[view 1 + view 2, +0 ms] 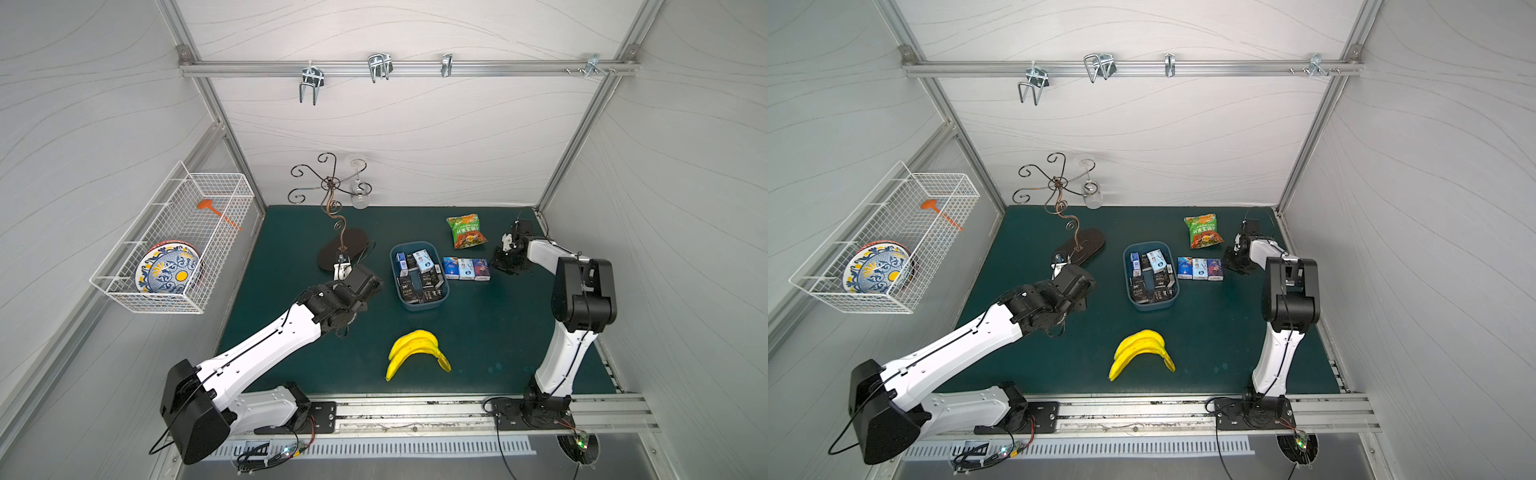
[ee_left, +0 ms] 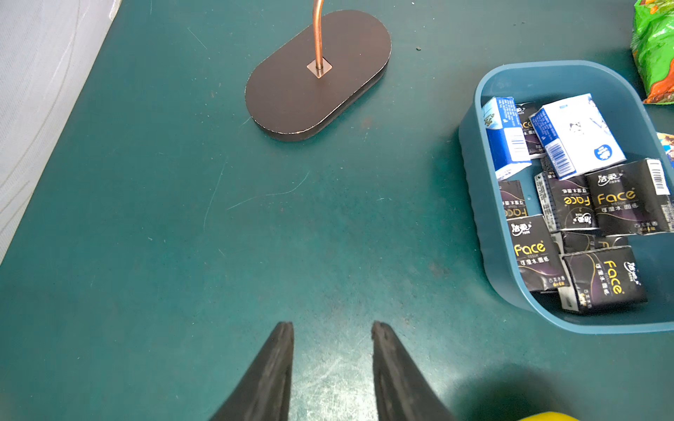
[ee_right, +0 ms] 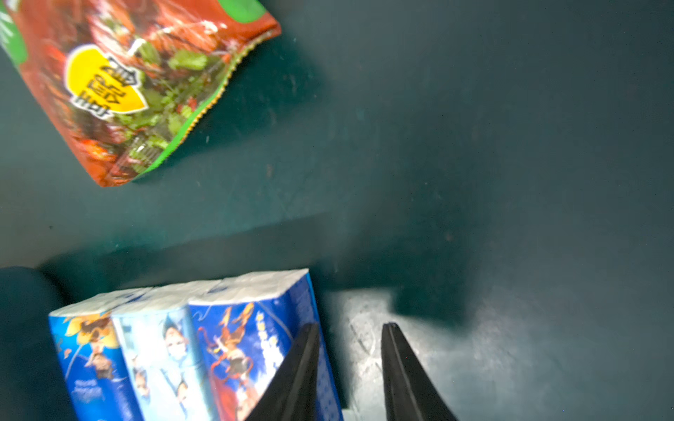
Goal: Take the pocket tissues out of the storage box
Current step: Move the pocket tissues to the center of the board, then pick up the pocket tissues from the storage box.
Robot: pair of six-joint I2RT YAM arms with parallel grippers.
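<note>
1. We mark the left arm [image 1: 266,345]: glossy white tapered shell links joined by matte black, boxy joint housings.
2. The right arm [image 1: 561,357] repeats the white shells and black housings.
3. We note thin black cables [image 1: 249,347] running along the white shells, with small dark screw heads beside them.
4. Each arm ends below in a flat black metal base plate [image 1: 509,417].
5. A small circuit board [image 1: 581,444] with a green light hangs on coloured wires.
6. The left gripper [image 2: 332,324] has two black wedge-shaped fingers [image 2: 270,375] with scuffed inner faces; we find the right gripper [image 3: 350,324] alike.
</note>
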